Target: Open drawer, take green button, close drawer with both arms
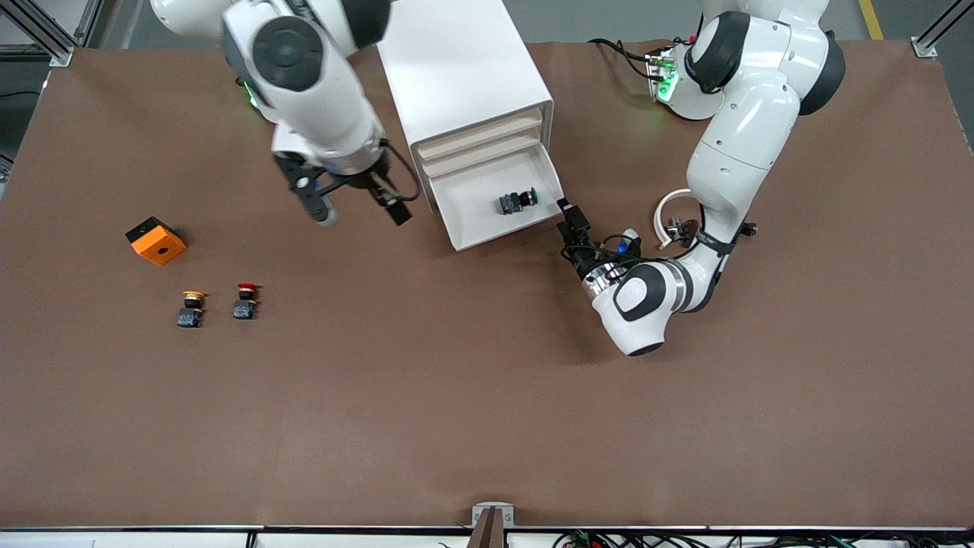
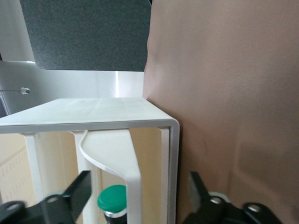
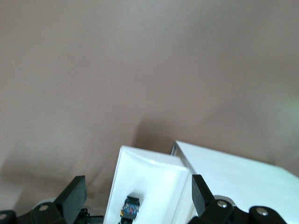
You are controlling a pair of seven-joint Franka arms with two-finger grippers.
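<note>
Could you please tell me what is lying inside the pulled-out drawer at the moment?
Inside the open drawer lies one green-capped button on its side; the rest of its floor looks bare. The closed drawers above in the cabinet hide their contents.

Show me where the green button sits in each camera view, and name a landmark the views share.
Front view: green button lies in the open drawer.
Left wrist view: its green cap shows at the lower edge.
Right wrist view: its dark body lies in the drawer.
Shared landmark: the white cabinet.
</note>
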